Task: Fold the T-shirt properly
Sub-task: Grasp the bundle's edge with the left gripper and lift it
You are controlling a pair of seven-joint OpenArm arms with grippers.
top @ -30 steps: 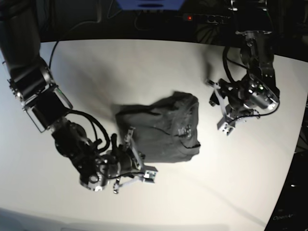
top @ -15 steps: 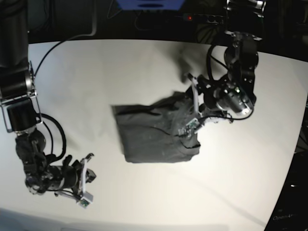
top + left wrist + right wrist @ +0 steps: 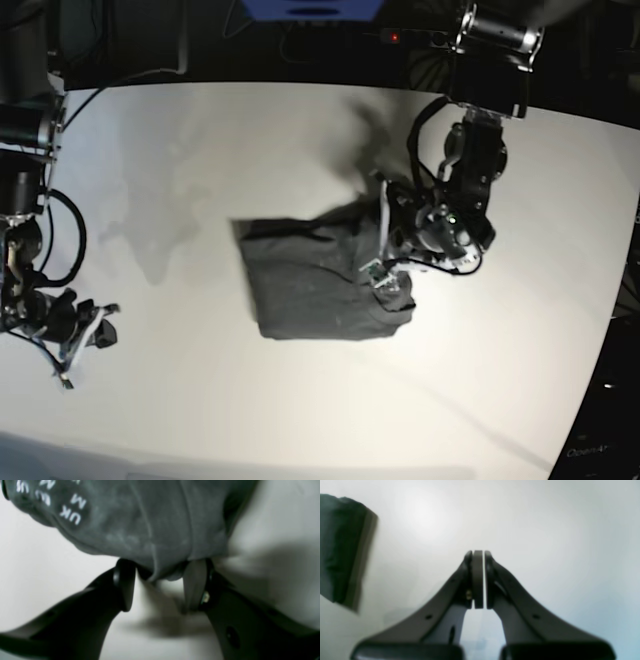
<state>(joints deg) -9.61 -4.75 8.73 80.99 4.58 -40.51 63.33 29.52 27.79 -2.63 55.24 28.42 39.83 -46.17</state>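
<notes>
Far over at the base view's left edge, the right arm hangs over the counter [image 3: 300,130], bent down from its upper links with cables looping beside it. Its end effector, the right end effector [image 3: 85,340], hovers some way above the white surface near the front edge, well apart from the cloth; the wrist view shows its two fingers pressed together with nothing between them.

Mid-counter lies one T-shirt [image 3: 320,280], dark charcoal, folded into a rough rectangle and lightly wrinkled.

To the right, the left arm reaches down from the back, wrist bent toward the shirt's right edge. The left end effector [image 3: 160,585] has its fingers spread apart, straddling a bunched fold of the shirt's edge; white size lettering shows on the fabric. Whether the pads touch the cloth I cannot tell.

Counted: two arms, one shirt.
</notes>
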